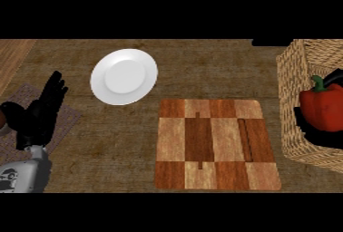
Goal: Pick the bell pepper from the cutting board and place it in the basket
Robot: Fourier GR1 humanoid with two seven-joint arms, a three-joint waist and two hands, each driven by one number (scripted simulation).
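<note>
Red bell pepper (326, 106) in basket (292, 68)

White round ceramic plate (124, 76) flat on brown textured countertop (221, 68); grey-purple woven mat (67, 123) at left edge, apart from plate.

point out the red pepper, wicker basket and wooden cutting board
red bell pepper (325, 108), head view, its red body
woven wicker basket (286, 90), head view, its left wall
checkered wooden cutting board (214, 145), head view, its centre

Red bell pepper (326, 106) upright inside wicker basket (292, 86).
</note>
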